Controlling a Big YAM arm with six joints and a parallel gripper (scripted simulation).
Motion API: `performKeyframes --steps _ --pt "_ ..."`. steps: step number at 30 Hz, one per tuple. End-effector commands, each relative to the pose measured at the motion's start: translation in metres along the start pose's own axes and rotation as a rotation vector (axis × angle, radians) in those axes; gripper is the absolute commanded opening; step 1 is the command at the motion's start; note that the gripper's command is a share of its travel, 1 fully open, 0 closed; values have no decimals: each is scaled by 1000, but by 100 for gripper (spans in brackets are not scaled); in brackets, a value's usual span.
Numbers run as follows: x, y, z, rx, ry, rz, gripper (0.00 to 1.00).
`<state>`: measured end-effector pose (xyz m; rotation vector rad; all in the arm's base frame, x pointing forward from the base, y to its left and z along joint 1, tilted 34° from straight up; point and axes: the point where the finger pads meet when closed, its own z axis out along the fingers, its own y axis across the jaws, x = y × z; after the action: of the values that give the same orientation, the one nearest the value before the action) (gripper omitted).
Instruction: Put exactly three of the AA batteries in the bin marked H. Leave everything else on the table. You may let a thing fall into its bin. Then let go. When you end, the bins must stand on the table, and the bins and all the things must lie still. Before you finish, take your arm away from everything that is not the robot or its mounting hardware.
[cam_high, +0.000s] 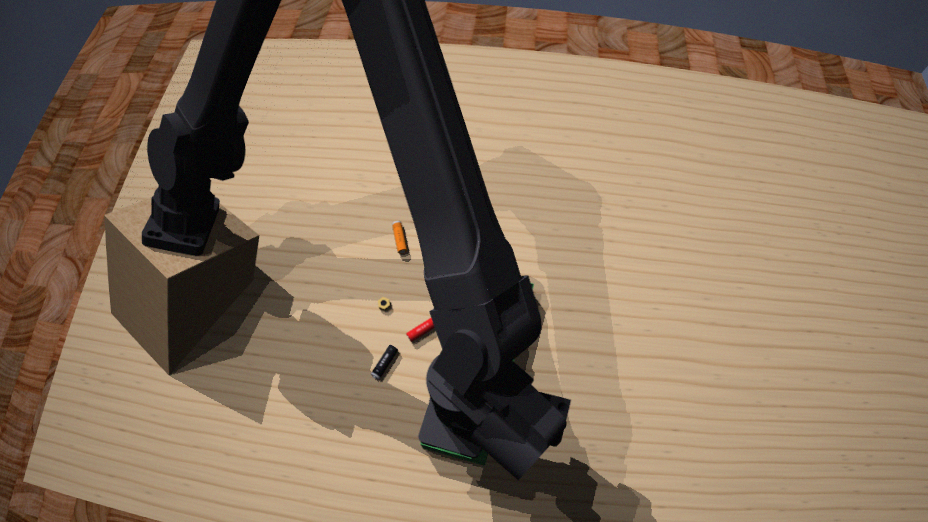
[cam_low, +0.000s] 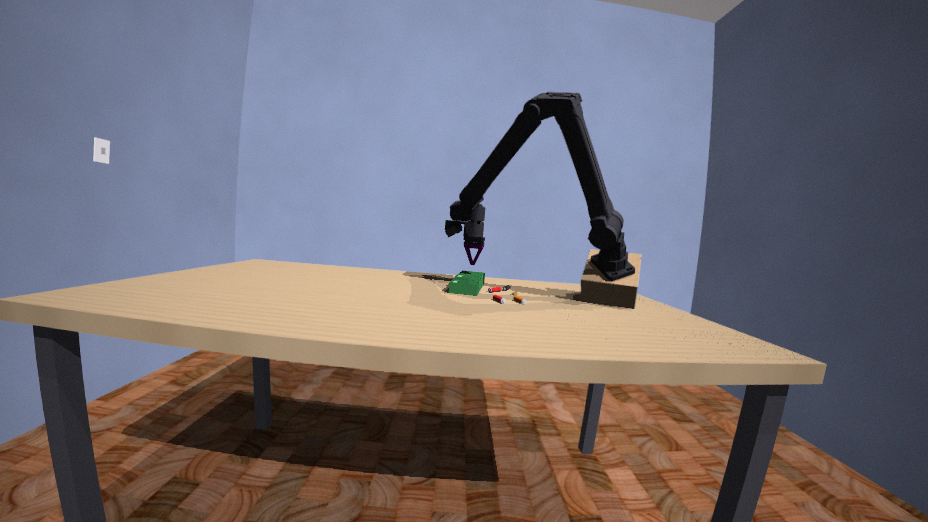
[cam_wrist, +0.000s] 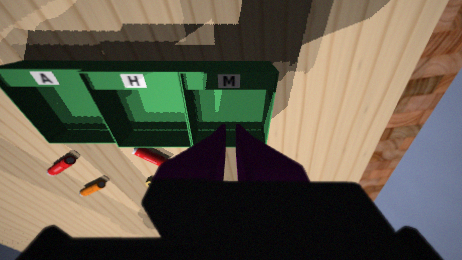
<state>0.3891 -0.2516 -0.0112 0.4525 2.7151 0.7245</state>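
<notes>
The batteries (cam_wrist: 63, 163) lie on the counter (cam_high: 713, 259) beside the green bin (cam_wrist: 150, 107), whose compartments read A, H and M. The gripper (cam_wrist: 229, 131) hangs over M, nearly closed and holding nothing, with the arm (cam_low: 571, 142) bent high.
</notes>
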Motion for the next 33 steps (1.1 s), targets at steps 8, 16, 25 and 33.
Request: performKeyframes --steps 8,16,25,33 --pt "-12 -1 -13 13 -29 -13 9" --pt "-1 3 14 -2 0 -1 9" --pt "-1 3 38 -3 0 0 9" --pt "-1 3 54 -3 1 0 9"
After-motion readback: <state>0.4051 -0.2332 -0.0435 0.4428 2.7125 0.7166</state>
